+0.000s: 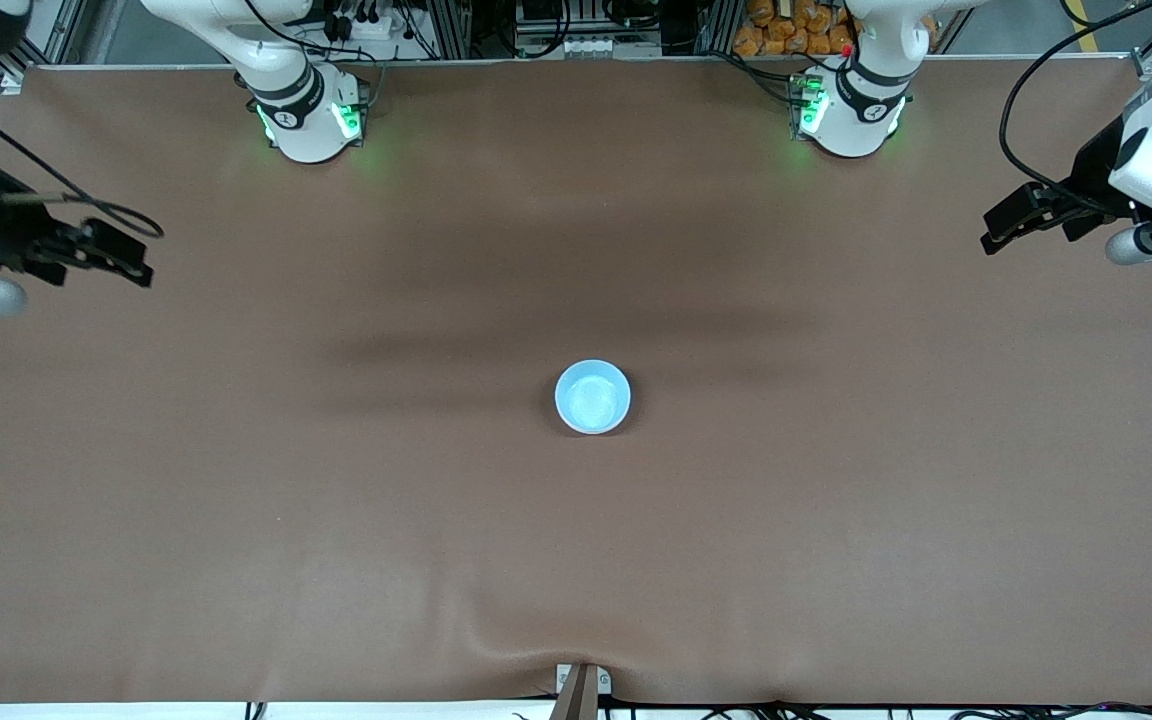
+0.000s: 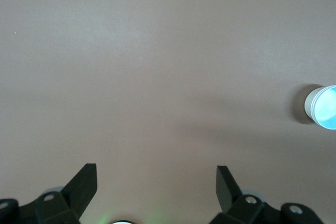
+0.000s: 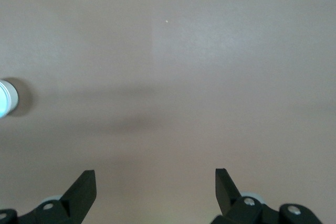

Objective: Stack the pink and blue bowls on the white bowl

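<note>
Blue bowl (image 1: 592, 397): nearest the front camera of all things on the brown table cover (image 1: 236, 520), upright near the table's middle, well apart from both grippers.
Left gripper (image 1: 998, 226): up in the air over the table's edge at the left arm's end, well away from the blue bowl – fingers spread wide with bare cover between them in the left wrist view (image 2: 156, 184), holding nothing.
Right gripper (image 1: 131, 262): up over the cover at the right arm's end, equally far from the blue bowl; its two dark fingers stand wide apart in the right wrist view (image 3: 155, 184), nothing between them.
Arm pose: both arms are pulled out to the table's ends, wrists level, fingers pointing almost straight down.
Bowl contents: pale blue inside, glossy, nothing loose in it.
Stack: in the left wrist view the blue bowl (image 2: 321, 107) shows a white wall below its blue rim – a white bowl (image 2: 311, 104) under it; a pink bowl cannot be made out.
Cut off: the stack (image 3: 6, 98) is clipped by the picture edge in both wrist views.
</note>
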Motion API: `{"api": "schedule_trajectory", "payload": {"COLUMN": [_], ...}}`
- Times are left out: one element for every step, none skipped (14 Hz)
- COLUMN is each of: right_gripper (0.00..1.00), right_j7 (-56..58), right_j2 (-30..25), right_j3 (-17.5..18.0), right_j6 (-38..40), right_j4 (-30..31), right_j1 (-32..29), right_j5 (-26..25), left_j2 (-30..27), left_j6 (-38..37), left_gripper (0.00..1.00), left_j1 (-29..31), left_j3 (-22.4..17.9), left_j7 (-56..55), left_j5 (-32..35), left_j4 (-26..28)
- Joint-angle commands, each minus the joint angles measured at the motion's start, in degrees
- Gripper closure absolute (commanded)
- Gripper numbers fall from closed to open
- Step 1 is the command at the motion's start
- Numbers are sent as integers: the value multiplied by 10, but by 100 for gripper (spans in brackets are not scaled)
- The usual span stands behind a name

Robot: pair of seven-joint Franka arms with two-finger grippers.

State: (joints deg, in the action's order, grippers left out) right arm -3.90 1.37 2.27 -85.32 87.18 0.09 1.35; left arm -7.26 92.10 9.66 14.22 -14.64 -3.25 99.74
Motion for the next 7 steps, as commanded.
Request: {"api": "schedule_trajectory", "payload": {"right_gripper": [0, 0, 0, 0, 0, 0, 0], "right_j7": [35, 38, 39, 38, 38, 38, 38], "right_j2": [-36, -31, -25, -18, -11, -9, -9], "right_j3": [-37, -38, -38, -38, -38, -38, -37], "right_j6": [2, 12, 23, 50, 64, 65, 66], "right_j4": [33, 18, -14, -40, -55, -53, -53], "right_j1": [22, 20, 15, 15, 17, 16, 20], "right_j5": [-7, -7, -7, -9, -10, -7, -7], "left_j2": [-10, -10, -10, -10, -10, -10, -10], "left_j6": [2, 2, 2, 1, 1, 1, 0], "left_gripper": [0, 0, 0, 0, 0, 0, 0], "left_j1": [4, 4, 4, 4, 4, 4, 4], "left_j3": [3, 3, 3, 3, 3, 3, 3], "left_j7": [12, 13, 13, 13, 13, 13, 13], "left_j5": [11, 11, 11, 11, 11, 11, 10], "left_j4": [5, 5, 5, 5, 5, 5, 5]}}
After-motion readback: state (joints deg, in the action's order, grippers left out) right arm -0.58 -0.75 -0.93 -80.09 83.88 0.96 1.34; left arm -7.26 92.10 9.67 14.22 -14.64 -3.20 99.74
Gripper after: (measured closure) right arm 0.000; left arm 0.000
